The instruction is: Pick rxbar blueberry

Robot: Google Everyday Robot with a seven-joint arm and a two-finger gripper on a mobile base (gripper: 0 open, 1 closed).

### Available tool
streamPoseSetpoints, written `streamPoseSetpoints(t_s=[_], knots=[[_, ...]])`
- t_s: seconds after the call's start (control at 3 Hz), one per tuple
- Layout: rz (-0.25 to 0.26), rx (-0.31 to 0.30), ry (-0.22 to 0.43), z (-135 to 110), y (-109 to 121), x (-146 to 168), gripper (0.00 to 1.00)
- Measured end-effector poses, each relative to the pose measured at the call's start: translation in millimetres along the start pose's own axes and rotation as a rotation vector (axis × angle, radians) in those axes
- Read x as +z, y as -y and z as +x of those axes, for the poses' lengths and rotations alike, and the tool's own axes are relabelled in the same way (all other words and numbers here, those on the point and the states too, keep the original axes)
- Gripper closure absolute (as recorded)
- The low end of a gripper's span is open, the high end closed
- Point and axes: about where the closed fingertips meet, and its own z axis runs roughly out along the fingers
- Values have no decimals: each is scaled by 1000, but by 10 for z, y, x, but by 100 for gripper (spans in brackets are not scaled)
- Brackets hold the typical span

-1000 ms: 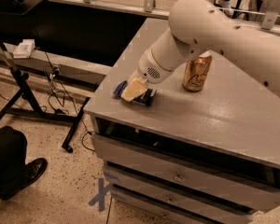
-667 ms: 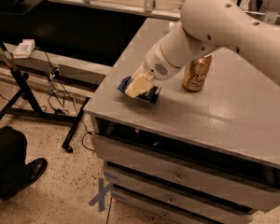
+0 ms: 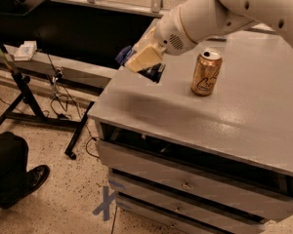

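Note:
My gripper [image 3: 142, 62] hangs above the left edge of the grey cabinet top [image 3: 234, 111], reaching in from the upper right. Its cream fingers [image 3: 144, 57] are shut on the rxbar blueberry [image 3: 151, 72], a dark blue flat wrapper held clear of the surface. Part of the wrapper shows left of the fingers and part below them; the rest is hidden by the fingers. A shadow lies on the top below it.
A gold drink can [image 3: 206, 73] stands upright on the cabinet top, right of the gripper. Drawers [image 3: 185, 184] front the cabinet. A black table with a stand [image 3: 19, 89] is at left, cables on the floor, a person's shoe [image 3: 19, 182] at bottom left.
The gripper has lifted the blue bar off the cabinet top; it now hangs above the surface. The view has not shifted, and the can sits where it was.

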Motion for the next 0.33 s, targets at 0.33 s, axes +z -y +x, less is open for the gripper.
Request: streamPoseSetpoints(t_s=[0.33], knots=[[1, 1, 22, -86, 13, -40, 100]])
